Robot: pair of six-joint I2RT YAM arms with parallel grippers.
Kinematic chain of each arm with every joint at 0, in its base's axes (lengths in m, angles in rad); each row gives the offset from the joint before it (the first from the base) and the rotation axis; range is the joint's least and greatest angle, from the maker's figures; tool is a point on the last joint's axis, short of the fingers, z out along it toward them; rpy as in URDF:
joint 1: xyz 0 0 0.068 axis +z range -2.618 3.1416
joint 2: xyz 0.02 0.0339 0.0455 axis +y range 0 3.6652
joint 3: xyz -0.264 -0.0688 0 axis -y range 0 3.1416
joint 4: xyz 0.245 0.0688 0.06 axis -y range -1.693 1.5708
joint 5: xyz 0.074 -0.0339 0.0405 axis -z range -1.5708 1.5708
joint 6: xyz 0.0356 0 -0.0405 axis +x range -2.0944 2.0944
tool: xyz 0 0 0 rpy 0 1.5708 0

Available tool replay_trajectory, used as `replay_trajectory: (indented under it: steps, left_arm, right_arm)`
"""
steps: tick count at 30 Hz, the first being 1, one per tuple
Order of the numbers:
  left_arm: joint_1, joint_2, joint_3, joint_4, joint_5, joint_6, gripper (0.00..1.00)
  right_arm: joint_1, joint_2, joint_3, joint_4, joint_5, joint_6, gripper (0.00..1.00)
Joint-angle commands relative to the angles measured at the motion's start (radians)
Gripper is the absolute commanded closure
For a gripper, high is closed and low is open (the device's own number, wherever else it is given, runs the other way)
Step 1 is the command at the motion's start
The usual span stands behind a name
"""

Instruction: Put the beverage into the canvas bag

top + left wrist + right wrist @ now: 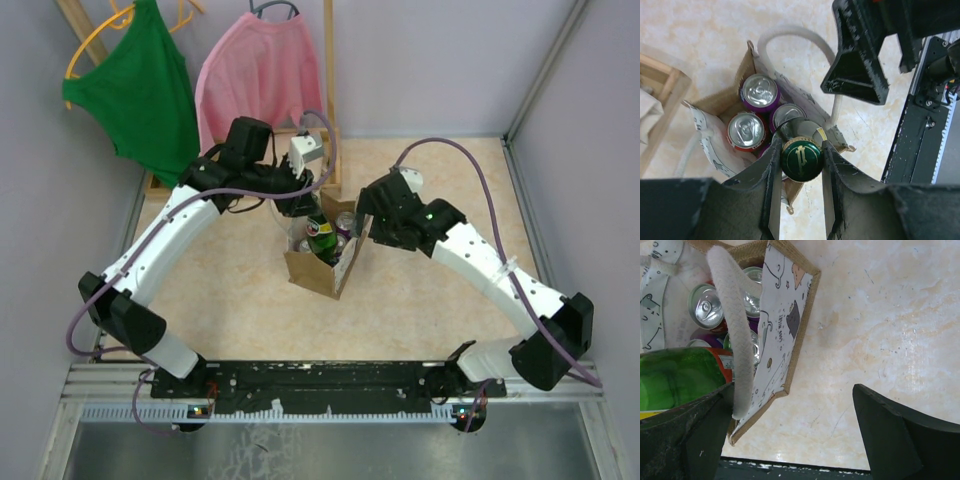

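Note:
The canvas bag (322,272) stands upright mid-table, tan with a white cat-print lining. It holds several cans: a purple one (760,91), a red one (746,131) and a silver one (788,114). My left gripper (305,205) is shut on the green cap (801,159) of a green bottle (320,238), which stands inside the bag's opening. My right gripper (365,225) is open beside the bag's right wall (782,325). A pale loop handle (732,330) lies against its left finger (705,430). The bottle also shows in the right wrist view (680,377).
A green garment (140,90) and a pink one (258,75) hang on a wooden rack at the back. The rack's base (660,90) is near the bag's far side. A black rail (320,378) runs along the near edge. Walls close both sides.

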Motion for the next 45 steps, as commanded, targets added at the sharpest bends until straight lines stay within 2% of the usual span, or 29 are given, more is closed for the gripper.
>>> replay_trajectory:
  steps: [1,20,30,45]
  left_arm:
    - [-0.004,-0.064,-0.022,0.113,0.044,0.001,1.0]
    - [-0.005,-0.129,-0.029,-0.084,0.069,0.074,1.0]
    - [-0.026,-0.118,-0.114,-0.058,0.069,0.102,1.0]
    - [-0.075,-0.053,-0.121,-0.051,0.02,0.152,1.0]
  right_arm:
    - [-0.006,-0.046,-0.005,0.016,0.024,0.015,0.01]
    - [-0.006,-0.03,-0.006,0.029,0.01,0.014,0.01]
    - [-0.006,-0.038,-0.008,0.02,0.011,0.013,0.01]
    - [-0.007,-0.052,-0.016,0.015,0.023,0.019,0.01]
